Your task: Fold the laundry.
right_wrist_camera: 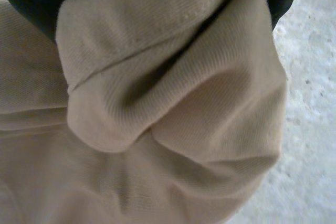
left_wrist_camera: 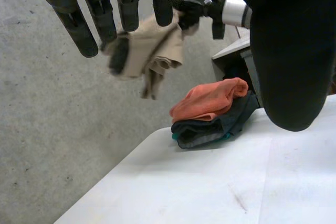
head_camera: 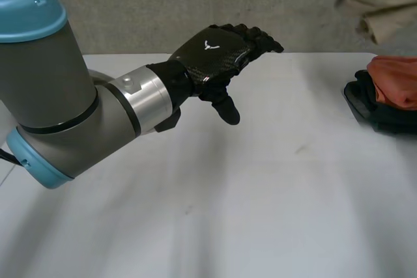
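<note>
White desk [head_camera: 260, 213], matte top, a few faint scuff marks. Grey speckled concrete floor [left_wrist_camera: 47, 129] beyond the desk's far edge and alongside it. Lighting even and diffuse, shadows soft.

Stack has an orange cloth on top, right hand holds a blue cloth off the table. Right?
Not blue: the right hand holds a beige cloth off the table, per the left wrist view. The orange cloth does top the stack.
</note>
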You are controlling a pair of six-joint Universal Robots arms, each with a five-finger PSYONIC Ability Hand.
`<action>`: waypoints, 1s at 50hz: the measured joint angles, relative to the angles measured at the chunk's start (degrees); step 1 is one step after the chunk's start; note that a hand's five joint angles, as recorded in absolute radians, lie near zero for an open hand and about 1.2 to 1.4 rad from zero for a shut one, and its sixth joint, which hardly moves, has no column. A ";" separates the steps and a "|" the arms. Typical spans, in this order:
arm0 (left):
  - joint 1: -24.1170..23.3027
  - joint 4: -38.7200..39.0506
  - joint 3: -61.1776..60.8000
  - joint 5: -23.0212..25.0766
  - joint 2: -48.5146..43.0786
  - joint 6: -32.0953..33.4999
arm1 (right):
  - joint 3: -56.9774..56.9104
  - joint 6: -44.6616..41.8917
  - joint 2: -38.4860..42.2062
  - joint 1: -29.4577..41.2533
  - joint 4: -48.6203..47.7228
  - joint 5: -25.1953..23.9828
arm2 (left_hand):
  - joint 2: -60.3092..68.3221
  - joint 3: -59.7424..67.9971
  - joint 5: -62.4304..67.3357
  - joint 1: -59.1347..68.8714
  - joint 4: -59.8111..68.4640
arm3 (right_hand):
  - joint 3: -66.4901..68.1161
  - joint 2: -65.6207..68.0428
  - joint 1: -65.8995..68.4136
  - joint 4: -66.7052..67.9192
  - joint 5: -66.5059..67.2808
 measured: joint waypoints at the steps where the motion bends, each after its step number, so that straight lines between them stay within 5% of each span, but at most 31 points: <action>1: -0.03 0.00 -0.09 0.01 -0.06 0.02 | -0.02 0.28 1.32 -1.28 -1.28 -1.33 | 0.00 0.00 0.01 0.00 0.00 | 0.00 0.02 0.00 0.00 0.33; 9: -0.12 0.02 -1.50 -0.01 -0.98 0.24 | 0.13 0.44 16.23 -11.52 -12.74 -13.52 | 0.07 0.00 0.00 0.00 0.00 | 0.00 0.03 0.00 0.01 1.12; 20: -0.17 0.02 -3.37 -0.07 -1.67 0.38 | 2.11 -0.70 23.02 -17.05 -18.25 -18.78 | 0.16 0.00 0.00 0.00 0.00 | -0.09 -0.09 0.00 -0.91 2.89; 24: -0.42 0.03 -3.48 -0.07 -1.43 0.39 | 3.49 -0.55 20.44 -17.50 -17.79 -19.55 | 0.16 0.00 0.00 0.00 0.00 | -30.66 -31.14 -22.81 -33.91 -26.15; 25: -0.50 0.03 -3.47 -0.07 -1.34 0.40 | 3.90 -0.48 19.10 -17.50 -16.97 -19.47 | 0.16 0.00 0.00 0.00 0.00 | -44.11 -44.59 -36.43 -47.70 -40.46; 27: -0.63 0.03 -3.46 -0.08 -1.16 0.40 | 4.29 -0.43 17.32 -17.50 -14.98 -18.97 | 0.16 0.00 0.00 0.00 0.00 | -51.25 -51.33 -43.93 -54.78 -47.03; 38: -1.36 -0.01 -3.51 -0.09 0.66 0.14 | 4.48 -4.96 5.84 -19.53 11.80 -13.36 | 0.16 0.00 0.00 0.00 0.00 | -52.71 -52.59 -44.58 -56.51 -48.73; 44: -2.34 -0.01 -3.58 -0.07 1.58 -0.06 | 5.59 -16.09 -0.25 -23.42 25.64 -9.10 | 0.16 0.00 0.01 0.00 0.00 | -52.71 -52.59 -44.58 -56.51 -48.73; 50: -3.27 0.08 -3.53 -0.08 2.88 -0.11 | 4.57 -28.52 -5.27 -27.06 32.83 0.14 | 0.16 0.00 0.00 0.00 0.00 | -52.71 -52.59 -44.58 -56.51 -48.73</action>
